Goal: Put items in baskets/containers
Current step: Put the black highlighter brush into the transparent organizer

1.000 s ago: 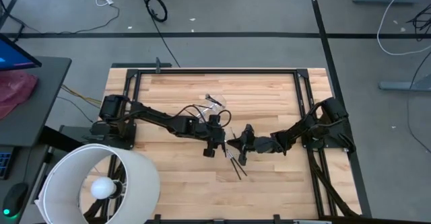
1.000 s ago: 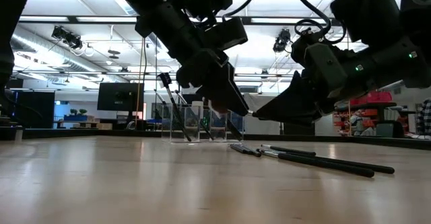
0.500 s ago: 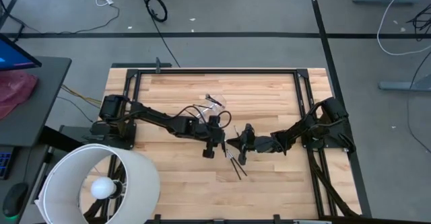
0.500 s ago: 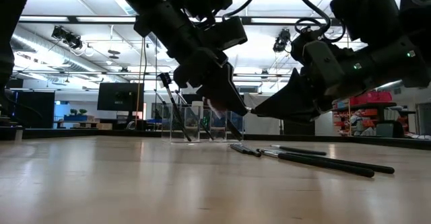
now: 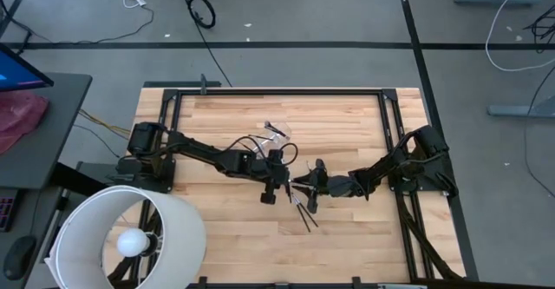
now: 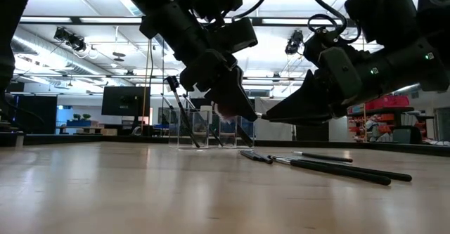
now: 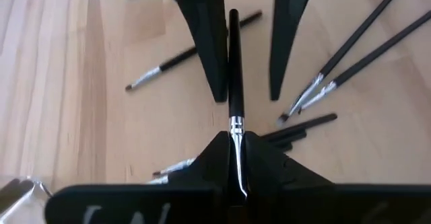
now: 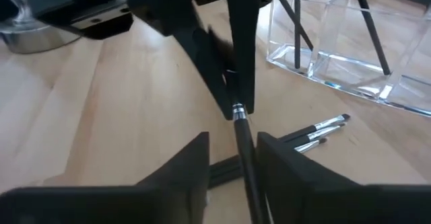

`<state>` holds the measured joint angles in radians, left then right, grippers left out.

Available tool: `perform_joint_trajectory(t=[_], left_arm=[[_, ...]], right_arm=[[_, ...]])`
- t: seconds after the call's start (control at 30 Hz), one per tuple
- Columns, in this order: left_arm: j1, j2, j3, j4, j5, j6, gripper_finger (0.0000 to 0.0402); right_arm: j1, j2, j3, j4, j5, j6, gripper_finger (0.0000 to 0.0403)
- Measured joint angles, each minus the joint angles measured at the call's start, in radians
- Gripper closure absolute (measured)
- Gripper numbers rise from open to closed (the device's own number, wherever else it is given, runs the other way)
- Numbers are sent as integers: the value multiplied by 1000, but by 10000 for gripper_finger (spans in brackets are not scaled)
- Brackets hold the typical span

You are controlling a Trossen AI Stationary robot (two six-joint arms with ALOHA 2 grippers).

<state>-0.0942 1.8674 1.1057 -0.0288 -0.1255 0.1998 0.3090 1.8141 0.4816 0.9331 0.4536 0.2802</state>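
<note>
A slim dark makeup brush (image 7: 234, 69) with a silver ferrule hangs above the table between my two grippers. My left gripper (image 7: 236, 146) is shut on it. My right gripper (image 8: 232, 160) faces it, open, one finger on each side of the brush's handle (image 8: 246, 153). Several loose brushes (image 5: 303, 213) lie flat on the wood below and nearby (image 6: 337, 168). A clear plastic container (image 8: 337, 52) with compartments stands on the table farther back, with brushes (image 6: 184, 121) leaning in it. My left gripper pinches the brush at its ferrule (image 7: 236, 124) between the two fingers, with the bristle end hidden back between them. It comes from the table's left, slanting down, and the handle sticks out ahead along the fingers. The brush is lifted clear of the table. My right gripper: the handle runs close along one finger (image 7: 210, 46); whether they touch I cannot tell.
A big white lampshade (image 5: 130, 237) stands at the near left corner. A black frame (image 5: 260, 89) runs around the wooden table top. A metal object (image 8: 30, 32) sits well away from the container.
Both arms have stayed in place. In the low view my left gripper's fingers have closed together onto the brush's end, and my right gripper's fingers have then spread apart off the handle. The brush stays lifted between them.
</note>
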Motion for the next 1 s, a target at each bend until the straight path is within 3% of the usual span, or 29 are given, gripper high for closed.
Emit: perform_joint_trajectory(t=[0.13,0.23,0.4,0.67,0.83,0.93,1.0], left_arm=[[3,-11,4,-59,-30,3,369],[4,-23,45,-220,-69,22,364],[0,-24,206,-561,-222,49,363],[7,-25,524,-921,-431,127,363],[56,-26,675,-1189,-440,129,367],[108,-25,688,-1261,-432,132,368],[147,-24,688,-1289,-372,135,367]], right_arm=[[0,0,0,-3,2,-5,245],[1,0,1,-41,34,-5,226],[0,0,1,-161,83,29,200],[1,0,1,-167,84,52,179],[1,0,1,-172,77,88,179],[0,0,1,-172,77,90,182],[1,0,1,-172,77,91,183]])
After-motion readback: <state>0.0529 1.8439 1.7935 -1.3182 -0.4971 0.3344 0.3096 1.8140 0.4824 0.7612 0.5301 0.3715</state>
